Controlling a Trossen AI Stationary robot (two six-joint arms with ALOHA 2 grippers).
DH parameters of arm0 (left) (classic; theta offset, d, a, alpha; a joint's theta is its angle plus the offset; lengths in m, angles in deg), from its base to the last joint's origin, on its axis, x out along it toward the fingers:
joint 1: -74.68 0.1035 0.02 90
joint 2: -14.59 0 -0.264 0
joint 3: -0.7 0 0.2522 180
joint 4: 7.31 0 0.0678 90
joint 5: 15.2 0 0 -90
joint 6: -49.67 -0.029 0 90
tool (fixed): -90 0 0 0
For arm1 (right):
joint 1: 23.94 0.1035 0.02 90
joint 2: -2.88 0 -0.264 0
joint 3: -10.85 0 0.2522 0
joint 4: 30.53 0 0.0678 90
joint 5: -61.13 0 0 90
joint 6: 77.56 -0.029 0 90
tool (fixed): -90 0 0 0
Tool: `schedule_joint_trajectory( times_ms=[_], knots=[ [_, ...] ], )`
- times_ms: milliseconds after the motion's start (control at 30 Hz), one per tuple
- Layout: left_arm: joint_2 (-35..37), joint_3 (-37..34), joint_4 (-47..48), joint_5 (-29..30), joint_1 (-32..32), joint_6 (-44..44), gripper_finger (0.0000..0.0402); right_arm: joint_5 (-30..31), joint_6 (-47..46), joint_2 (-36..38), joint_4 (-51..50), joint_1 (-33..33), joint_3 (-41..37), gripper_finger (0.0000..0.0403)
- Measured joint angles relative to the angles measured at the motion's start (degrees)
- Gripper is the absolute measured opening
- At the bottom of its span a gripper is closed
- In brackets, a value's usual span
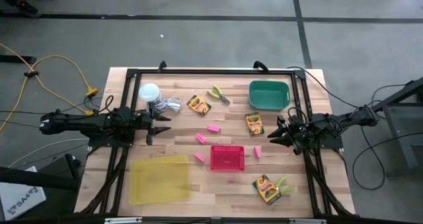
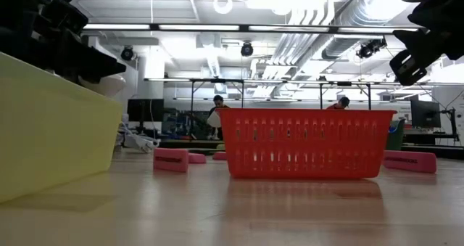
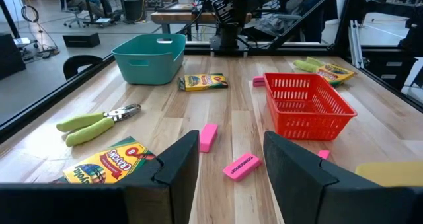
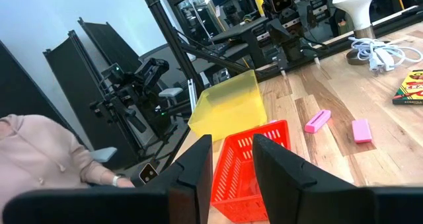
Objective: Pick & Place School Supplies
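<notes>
From the high view, the pale wooden bench (image 1: 225,184) is seen with the left tool (image 1: 160,123) held open at its left edge and the right tool (image 1: 272,135) held open at its right edge, neither gripping anything. Three yellow-and-green cardboard crayon boxes (image 1: 198,104) are spread out: one near the far edge, one beside the green plastic tray (image 1: 268,95), one at the near right corner. Four small pink eraser blocks (image 1: 213,128) lie around the red mesh basket (image 1: 227,157). In the low view, erasers are seen flanking the basket. In the left wrist view, lime-green-handled pliers (image 3: 96,124) lie beside a crayon box. In the right wrist view, a translucent yellow tray (image 4: 228,105) stands beyond the basket.
</notes>
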Motion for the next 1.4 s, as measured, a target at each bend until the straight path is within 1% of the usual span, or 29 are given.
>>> schedule_joint_trajectory(
  times_ms=[433,667,800,933,1067,1233,1400],
  knots=[
    [-0.01,0.00,-0.01,-0.21,0.01,0.01,0.0164,0.09,0.01,0.00,1.40,-0.02,0.02,0.0097],
    [-0.01,0.00,-0.01,-0.17,0.01,0.02,0.0164,5.17,0.69,0.00,2.65,0.00,0.00,0.0097],
    [-0.01,0.00,-0.02,-0.17,0.00,0.02,0.0164,5.20,1.90,0.00,7.99,0.00,0.27,0.0097],
    [0.00,0.00,-0.01,-0.15,0.00,0.02,0.0164,5.06,5.36,-1.93,7.33,0.08,3.11,0.0097],
    [-0.05,0.00,-0.02,-0.13,0.00,0.02,0.0164,4.79,8.77,-7.68,6.19,1.05,6.48,0.0097],
    [-0.06,0.00,-0.02,0.07,0.00,0.02,0.0164,4.76,13.27,-18.78,4.89,3.40,13.27,0.0097],
    [-0.06,0.00,-0.02,0.04,0.02,0.02,0.0164,6.67,16.20,-30.92,-4.09,7.07,22.15,0.0097]
  ],
)
